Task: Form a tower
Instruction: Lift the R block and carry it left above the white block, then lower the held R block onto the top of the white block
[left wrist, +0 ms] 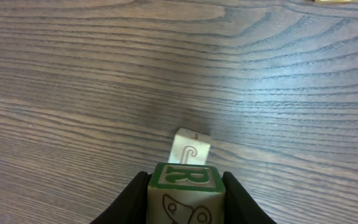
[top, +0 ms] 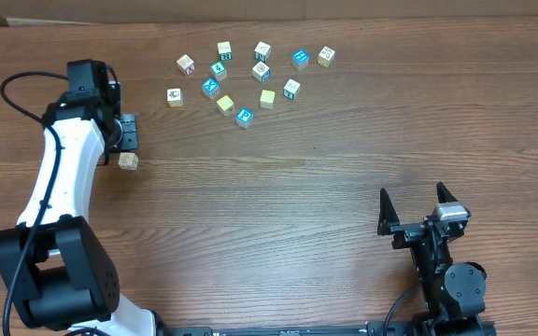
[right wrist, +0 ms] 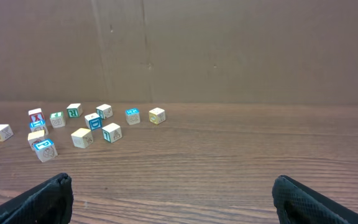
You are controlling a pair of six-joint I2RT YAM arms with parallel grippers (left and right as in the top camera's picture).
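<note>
The left end effector is clamped on a green-R letter cube just short of the tower, so far one white swirl-marked cube on the counter, seemingly to line up stacking, while the right end effector sits open, empty, well apart.

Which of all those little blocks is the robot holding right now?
The green-bordered R cube, clamped in the left gripper. Every other block lies loose on the table: one pale cube just ahead, a cluster farther off.
</note>
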